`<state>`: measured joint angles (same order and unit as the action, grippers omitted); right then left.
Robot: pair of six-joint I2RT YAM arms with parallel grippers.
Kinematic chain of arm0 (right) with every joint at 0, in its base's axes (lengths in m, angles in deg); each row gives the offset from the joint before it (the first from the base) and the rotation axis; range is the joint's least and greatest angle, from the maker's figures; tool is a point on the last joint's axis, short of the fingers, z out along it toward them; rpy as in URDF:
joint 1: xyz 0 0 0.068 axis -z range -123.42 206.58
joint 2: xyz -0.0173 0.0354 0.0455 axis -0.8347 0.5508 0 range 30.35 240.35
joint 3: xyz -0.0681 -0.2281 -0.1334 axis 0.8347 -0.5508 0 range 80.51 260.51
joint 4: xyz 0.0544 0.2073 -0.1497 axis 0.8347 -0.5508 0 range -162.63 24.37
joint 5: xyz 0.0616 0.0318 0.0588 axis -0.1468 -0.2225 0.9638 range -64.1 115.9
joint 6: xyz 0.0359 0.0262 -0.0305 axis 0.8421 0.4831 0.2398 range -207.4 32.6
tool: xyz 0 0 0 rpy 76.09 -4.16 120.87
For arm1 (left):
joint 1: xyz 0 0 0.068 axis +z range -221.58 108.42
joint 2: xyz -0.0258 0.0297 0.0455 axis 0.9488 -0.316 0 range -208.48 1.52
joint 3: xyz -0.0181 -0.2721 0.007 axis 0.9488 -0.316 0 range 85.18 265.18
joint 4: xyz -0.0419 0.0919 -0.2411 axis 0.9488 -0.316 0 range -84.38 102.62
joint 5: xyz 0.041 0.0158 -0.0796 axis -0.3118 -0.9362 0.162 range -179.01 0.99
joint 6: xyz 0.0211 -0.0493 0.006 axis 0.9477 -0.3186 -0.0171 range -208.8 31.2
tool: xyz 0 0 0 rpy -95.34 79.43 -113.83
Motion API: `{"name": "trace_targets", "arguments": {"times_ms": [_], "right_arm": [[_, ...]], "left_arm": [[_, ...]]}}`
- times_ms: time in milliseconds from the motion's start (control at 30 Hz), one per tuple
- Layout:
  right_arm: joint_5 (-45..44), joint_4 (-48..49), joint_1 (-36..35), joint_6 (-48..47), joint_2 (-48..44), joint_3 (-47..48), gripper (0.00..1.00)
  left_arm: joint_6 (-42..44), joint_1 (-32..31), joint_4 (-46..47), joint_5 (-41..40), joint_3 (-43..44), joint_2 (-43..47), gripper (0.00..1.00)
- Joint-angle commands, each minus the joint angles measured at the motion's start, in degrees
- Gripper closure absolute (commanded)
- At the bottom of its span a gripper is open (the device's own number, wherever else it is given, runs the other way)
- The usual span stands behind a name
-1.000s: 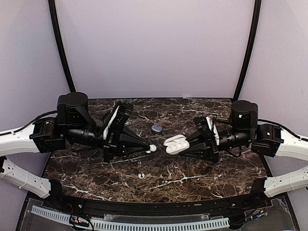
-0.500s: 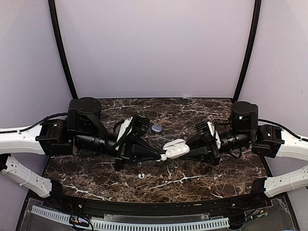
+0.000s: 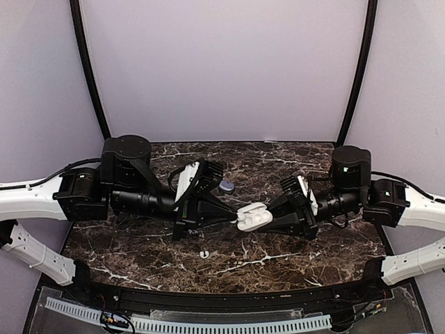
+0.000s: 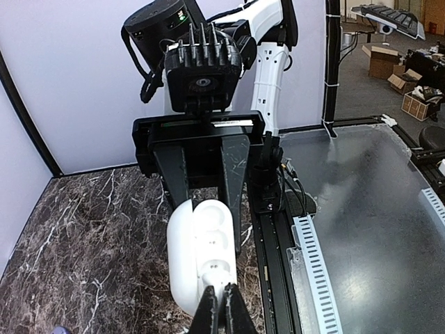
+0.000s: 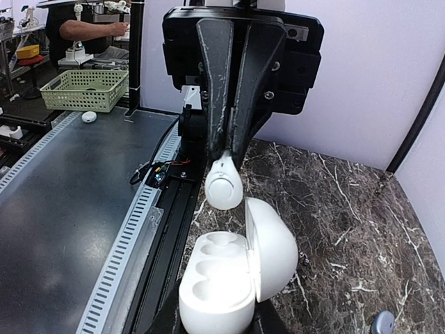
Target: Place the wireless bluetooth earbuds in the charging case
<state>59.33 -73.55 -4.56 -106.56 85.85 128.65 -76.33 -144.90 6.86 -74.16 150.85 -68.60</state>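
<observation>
The left arm (image 3: 139, 198) stretches high and nearly level above the tabletop (image 3: 313, 250) toward the middle, its wrist rolled so the fingers stack in a narrow wedge. The left gripper (image 3: 231, 220) is pinched fully together on one earbud (image 5: 224, 188), which sits at the very fingertips with its rounded body pointing toward the right arm.

Just right of that tip is the charging case (image 3: 254, 218), which looks plain white here. It is hinged open and held up off the tabletop. Its long axis runs along the line between the two grippers, so the two wells lie one behind the other. The lid stands open on the far side, away from the arm bases. From the right wrist, the earbud hangs just beyond the well nearest the left gripper, with a sliver of gap showing. From above I cannot tell whether they touch. By my reading, the coming move is a short push rightward and down into that near well, and the left arm is the one to make it.

The right gripper (image 3: 272, 217) is clamped on the case's right end, and the right arm (image 3: 348, 198) is level and mirrors the left.

Another small white piece (image 3: 204, 254), likely the second earbud, lies on the tabletop nearer the bases, and a blue-grey pebble (image 3: 226, 186) lies farther back.
</observation>
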Motion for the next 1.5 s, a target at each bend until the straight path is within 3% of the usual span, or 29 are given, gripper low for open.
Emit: {"name": "trace_targets", "arguments": {"times_ms": [0, 1233, 1467], "right_arm": [[0.54, 1.03, -0.41, 3.47, 1.39, 2.40, 0.98], [-3.74, 6.21, -0.31, 6.33, -0.61, 0.50, 1.00], [-4.38, 5.75, -0.26, 6.28, -1.08, 0.15, 1.00]], "left_arm": [[0.88, -0.41, -1.58, -1.75, 2.08, -0.54, 1.00], [-3.92, -0.77, -5.73, -6.92, 6.24, -6.31, 0.93], [-4.36, -0.77, -5.41, -9.07, 5.71, -5.01, 0.79]]}}
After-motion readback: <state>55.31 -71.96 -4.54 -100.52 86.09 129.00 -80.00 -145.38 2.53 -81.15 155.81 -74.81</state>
